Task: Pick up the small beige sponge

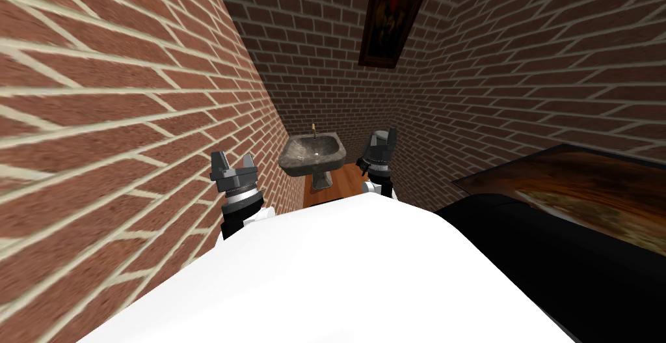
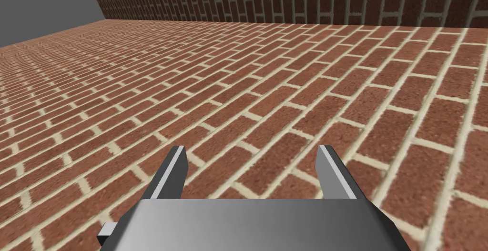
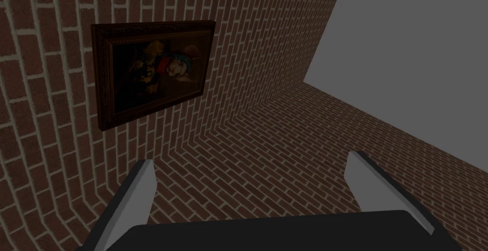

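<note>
A grey stone pedestal sink (image 1: 312, 153) stands at the far end of a narrow brick room. A small tan upright thing (image 1: 314, 128) sits on its back rim; I cannot tell what it is. My left gripper (image 1: 233, 163) is raised close to the left brick wall, short of the sink, with its fingers open and nothing between them (image 2: 252, 149). My right gripper (image 1: 384, 138) is held up to the right of the sink, also open and empty (image 3: 250, 158).
Brick walls (image 1: 130, 118) close in on both sides, the left one very near my left arm. A strip of wooden floor (image 1: 338, 179) shows around the sink's foot. A brown patterned flat surface (image 1: 585, 189) lies at the right above a black area (image 1: 540, 254).
</note>
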Available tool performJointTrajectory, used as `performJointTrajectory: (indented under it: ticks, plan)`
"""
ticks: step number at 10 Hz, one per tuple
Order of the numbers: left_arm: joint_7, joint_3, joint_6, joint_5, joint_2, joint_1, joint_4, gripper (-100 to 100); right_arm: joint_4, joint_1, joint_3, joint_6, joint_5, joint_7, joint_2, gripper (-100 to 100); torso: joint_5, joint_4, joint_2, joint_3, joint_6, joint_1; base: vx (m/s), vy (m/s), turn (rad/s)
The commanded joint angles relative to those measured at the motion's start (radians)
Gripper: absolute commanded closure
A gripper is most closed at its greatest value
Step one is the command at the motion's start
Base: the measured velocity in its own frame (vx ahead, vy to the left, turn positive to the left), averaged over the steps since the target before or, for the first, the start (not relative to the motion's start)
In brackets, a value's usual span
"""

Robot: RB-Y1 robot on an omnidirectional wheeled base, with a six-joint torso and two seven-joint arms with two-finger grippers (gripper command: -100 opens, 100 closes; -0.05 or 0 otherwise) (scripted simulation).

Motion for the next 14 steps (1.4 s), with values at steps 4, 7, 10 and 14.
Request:
performJointTrajectory:
  ticks: [4,7,10,14]
  plan:
    - [-0.024,0.006,0.117,-0.003,0.046,-0.027,-0.025,-100,0.000,0.000,0.000,0.000,0.000,0.000,0.000,0,-0.001,0.000,0.000,0.000,0.000,-0.003,-0.008,-0.037,-0.055]
    - [-0.037,0.011,0.200,-0.004,0.064,-0.047,-0.040,-100,0.000,0.000,0.000,0.000,0.000,0.000,0.000,0,-0.001,0.000,0.001,0.000,0.000,-0.003,-0.011,-0.041,-0.037]
    - [-0.044,0.013,0.259,-0.003,0.074,-0.058,-0.048,-100,0.000,0.000,0.000,0.000,0.000,0.000,0.000,0,0.000,0.000,0.001,0.000,0.000,-0.002,-0.010,-0.026,-0.030]
    - [-0.057,0.018,0.369,-0.002,0.095,-0.083,-0.064,-100,0.000,0.000,0.000,0.000,0.000,0.000,0.000,0,-0.001,0.000,0.000,0.000,0.000,-0.002,-0.001,-0.030,-0.030]
